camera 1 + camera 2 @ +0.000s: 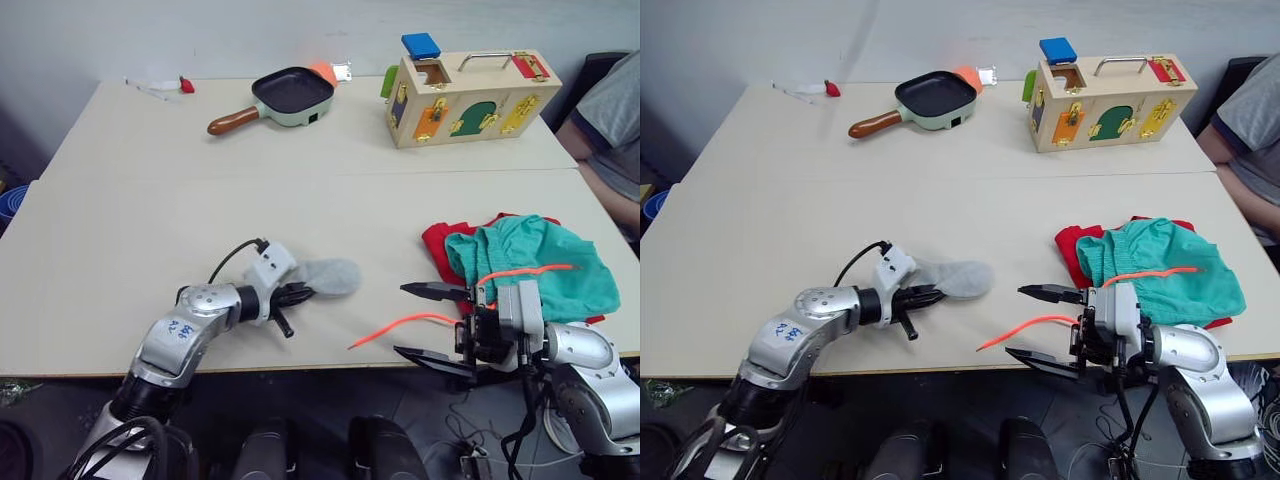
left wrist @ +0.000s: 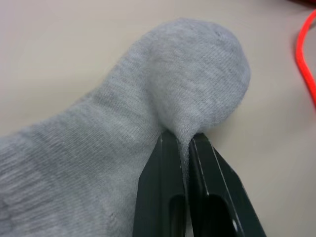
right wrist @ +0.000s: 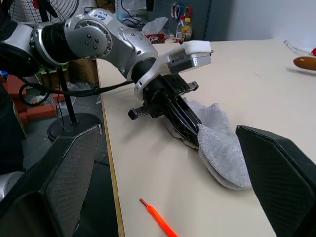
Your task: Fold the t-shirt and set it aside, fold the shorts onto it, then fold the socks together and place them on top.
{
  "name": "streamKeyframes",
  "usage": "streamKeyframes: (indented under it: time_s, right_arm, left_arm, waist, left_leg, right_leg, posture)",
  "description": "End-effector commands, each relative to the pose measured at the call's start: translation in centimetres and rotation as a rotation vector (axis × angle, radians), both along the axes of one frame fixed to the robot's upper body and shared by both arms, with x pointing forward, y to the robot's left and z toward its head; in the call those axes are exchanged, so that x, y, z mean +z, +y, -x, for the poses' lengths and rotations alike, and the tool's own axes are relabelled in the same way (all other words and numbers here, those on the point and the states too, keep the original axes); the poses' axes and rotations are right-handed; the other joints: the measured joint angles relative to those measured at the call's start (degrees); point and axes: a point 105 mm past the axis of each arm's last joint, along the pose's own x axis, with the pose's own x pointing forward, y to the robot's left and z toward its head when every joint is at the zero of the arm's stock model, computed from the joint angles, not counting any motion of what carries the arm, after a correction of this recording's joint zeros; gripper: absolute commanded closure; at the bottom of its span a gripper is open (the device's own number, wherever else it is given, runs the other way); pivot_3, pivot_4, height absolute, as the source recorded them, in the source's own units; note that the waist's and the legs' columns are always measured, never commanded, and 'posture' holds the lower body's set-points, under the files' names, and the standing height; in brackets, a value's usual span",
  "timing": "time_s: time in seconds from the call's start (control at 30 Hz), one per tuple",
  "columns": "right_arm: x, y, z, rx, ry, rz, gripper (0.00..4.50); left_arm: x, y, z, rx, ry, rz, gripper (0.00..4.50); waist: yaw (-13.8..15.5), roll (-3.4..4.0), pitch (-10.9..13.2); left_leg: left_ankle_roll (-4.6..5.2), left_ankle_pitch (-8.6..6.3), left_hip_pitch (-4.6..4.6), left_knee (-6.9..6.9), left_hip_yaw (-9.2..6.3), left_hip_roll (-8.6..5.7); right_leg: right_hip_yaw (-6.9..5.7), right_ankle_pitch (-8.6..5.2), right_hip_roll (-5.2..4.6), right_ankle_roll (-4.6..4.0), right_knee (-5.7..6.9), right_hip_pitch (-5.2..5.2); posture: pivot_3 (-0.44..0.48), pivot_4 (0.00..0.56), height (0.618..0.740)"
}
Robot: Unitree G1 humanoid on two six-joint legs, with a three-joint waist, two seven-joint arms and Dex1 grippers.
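Note:
The grey socks (image 1: 335, 276) lie flat on the table near its front edge, left of centre. My left gripper (image 1: 298, 293) is shut on the fabric at the heel (image 2: 173, 89), with a fold pinched between its two fingers. The teal shorts (image 1: 530, 262) lie bunched on the red t-shirt (image 1: 436, 240) at the right front. Their orange drawstring (image 1: 385, 330) trails left across the table. My right gripper (image 1: 402, 320) hovers at the front edge beside that drawstring, open and empty, its fingers pointing left toward the socks.
A frying pan (image 1: 292, 92) and a wooden latch box (image 1: 470, 95) stand at the back of the table. A person's arm (image 1: 605, 130) shows at the far right edge. A small red item (image 1: 186, 85) lies at the back left.

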Motion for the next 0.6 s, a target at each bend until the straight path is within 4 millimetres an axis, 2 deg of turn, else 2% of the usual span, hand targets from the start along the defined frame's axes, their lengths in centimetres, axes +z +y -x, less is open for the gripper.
streamKeyframes:
  time_s: [0.03,0.3,0.4,0.47,0.6]
  right_arm:
    - [0.1,-0.5,0.1,-0.017,-0.007,0.013,0.0]
    - [-0.5,-0.6,-0.3,-0.02,0.013,0.029,0.0]
    - [0.4,0.7,-1.3,-0.033,0.055,-0.029,0.0]
    - [0.3,2.2,-1.9,-0.015,0.071,-0.014,0.0]
    - [-0.5,5.4,-4.8,-0.084,0.041,0.038,0.98]
  left_arm:
    - [0.9,0.9,1.0,-0.028,-0.015,0.016,3.45]
    - [4.4,3.1,2.9,-0.153,-0.077,0.151,0.94]
    - [5.8,5.6,2.5,-0.143,-0.13,0.166,0.94]
    - [6.0,6.3,2.1,-0.128,-0.142,0.183,0.94]
    - [4.6,6.5,1.2,-0.142,-0.176,0.132,1.87]
  waist:
    - [-0.2,-0.01,0.0]
    - [-0.3,-0.04,0.0]
    - [-0.5,-0.03,0.0]
    - [-0.5,-0.03,0.0]
    - [-0.5,-0.03,0.0]
  left_leg:
    - [-0.01,0.0,0.0,0.0,0.0,0.01]
    - [0.01,0.03,0.01,0.07,-0.04,0.03]
    - [-0.01,0.02,0.01,0.06,-0.03,0.04]
    - [-0.07,0.06,0.02,0.04,-0.03,0.07]
    - [-0.09,0.07,0.0,0.03,-0.03,0.05]
  right_leg:
    - [0.0,0.0,0.0,0.0,0.0,0.0]
    - [0.01,0.0,0.0,-0.01,0.0,0.05]
    - [0.02,-0.01,0.0,-0.02,-0.01,0.02]
    - [0.0,-0.02,0.0,-0.04,0.02,0.0]
    - [-0.01,-0.02,0.0,-0.04,0.05,-0.05]
  posture:
    - [0.0,0.15,0.74]
    - [0.0,0.15,0.74]
    - [0.0,0.15,0.74]
    - [0.0,0.15,0.74]
    - [0.0,0.15,0.74]
